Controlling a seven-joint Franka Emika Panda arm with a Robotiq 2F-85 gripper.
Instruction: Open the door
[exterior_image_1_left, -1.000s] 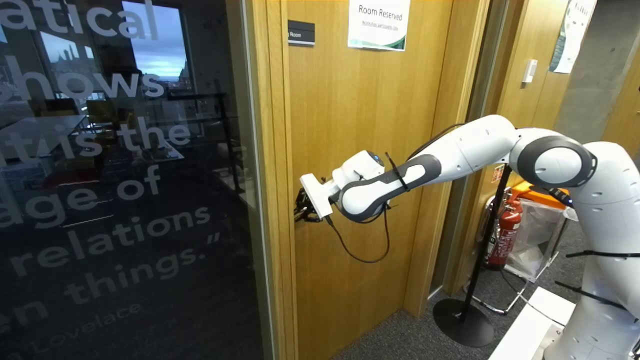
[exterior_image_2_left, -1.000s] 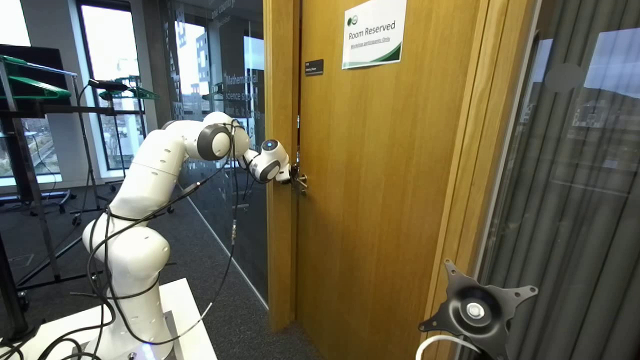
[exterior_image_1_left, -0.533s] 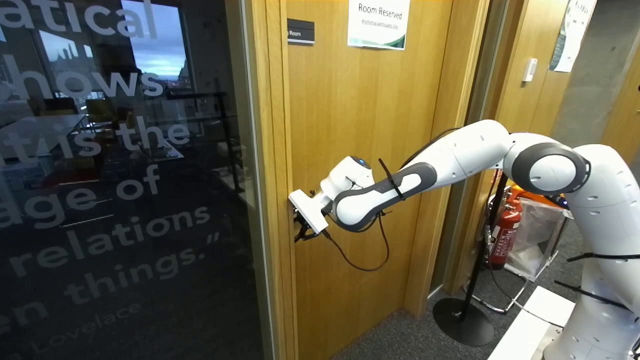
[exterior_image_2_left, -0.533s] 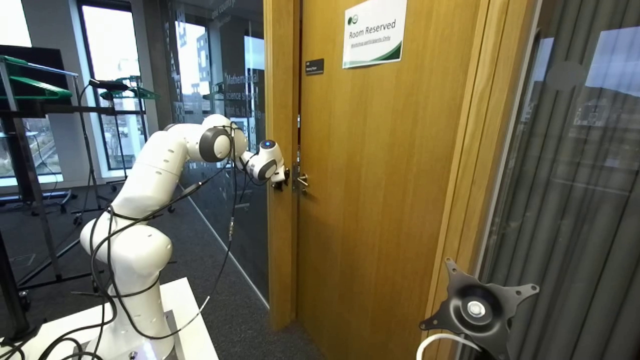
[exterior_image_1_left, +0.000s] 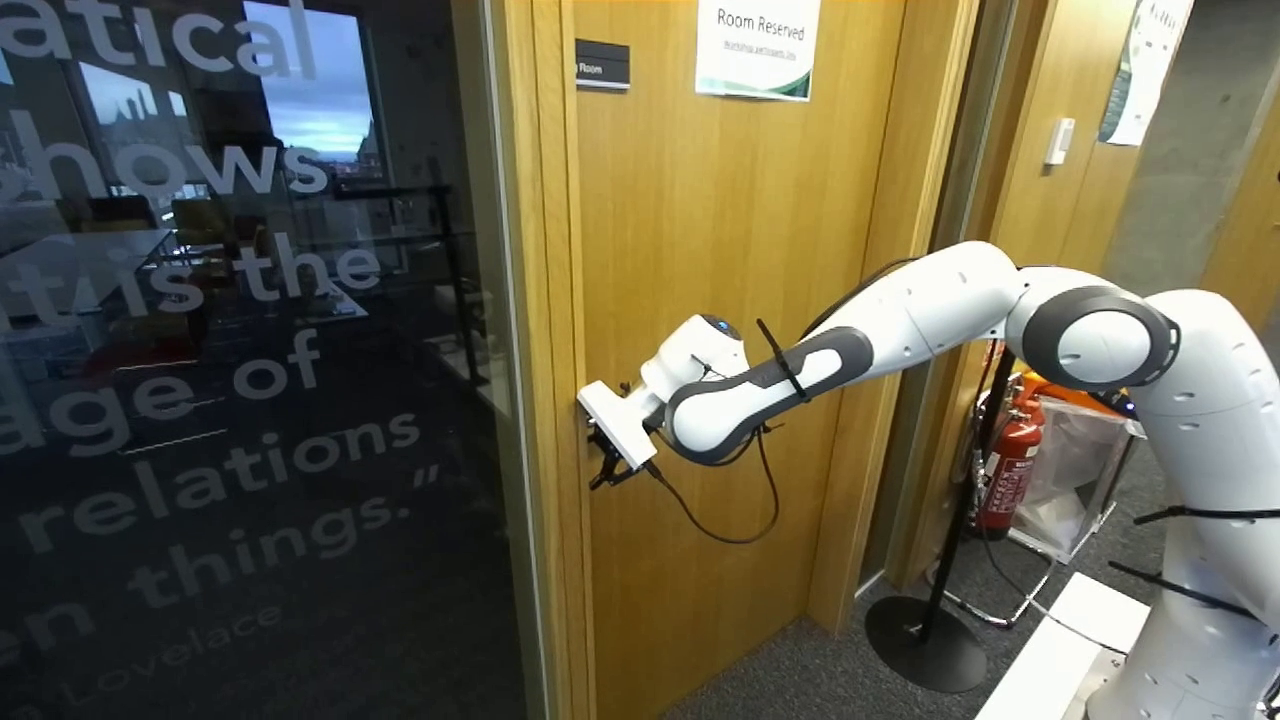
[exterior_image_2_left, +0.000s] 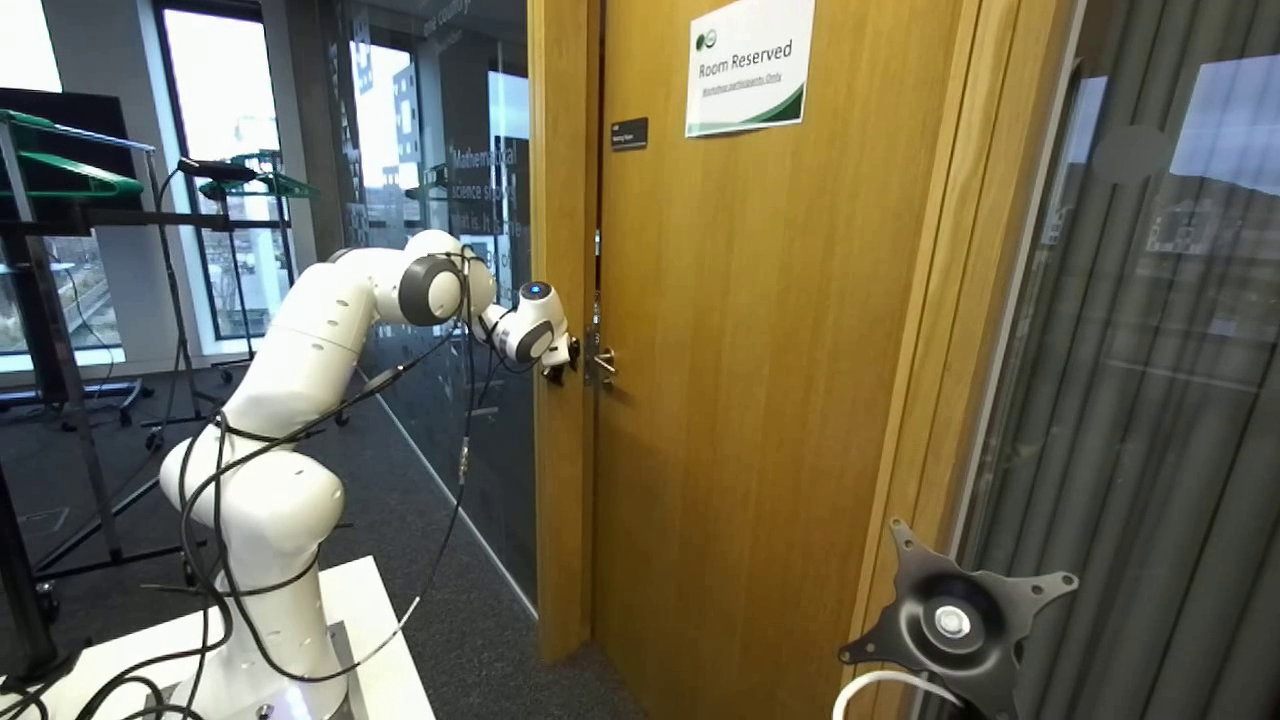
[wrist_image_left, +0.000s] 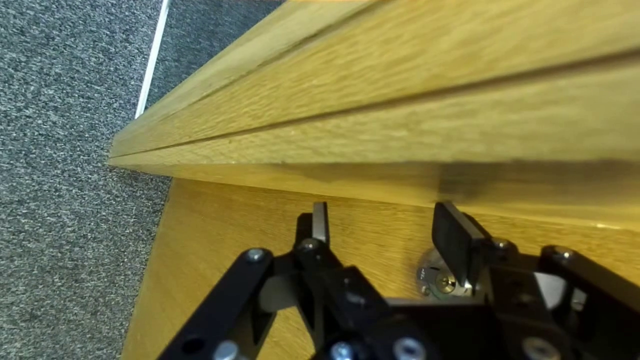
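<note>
The door (exterior_image_1_left: 740, 220) is tall light-brown wood with a paper sign (exterior_image_2_left: 750, 68) and a small dark plaque (exterior_image_2_left: 629, 134). A narrow dark gap runs between the door and its frame (exterior_image_2_left: 562, 180) in an exterior view. The silver lever handle (exterior_image_2_left: 605, 362) shows there, with my gripper (exterior_image_2_left: 562, 362) just beside it, apart, on the frame side. In the wrist view my gripper (wrist_image_left: 381, 206) stands open in front of the door (wrist_image_left: 380, 245), nothing between its fingers. A round lock (wrist_image_left: 444, 282) shows partly behind one finger; the lever is hidden there. Whether the fingertips touch the frame I cannot tell.
The wooden frame (wrist_image_left: 350, 135) juts out beside my fingertips. A dark lettered glass panel (exterior_image_1_left: 250, 450) adjoins it. A black stand base (exterior_image_1_left: 927, 645) and a red fire extinguisher (exterior_image_1_left: 1010, 465) stand on the floor near the arm. A black bracket (exterior_image_2_left: 950, 620) is in front.
My gripper has moved off the handle toward the frame and sits lower and more tilted. Its fingers have spread. The door looks unchanged.
</note>
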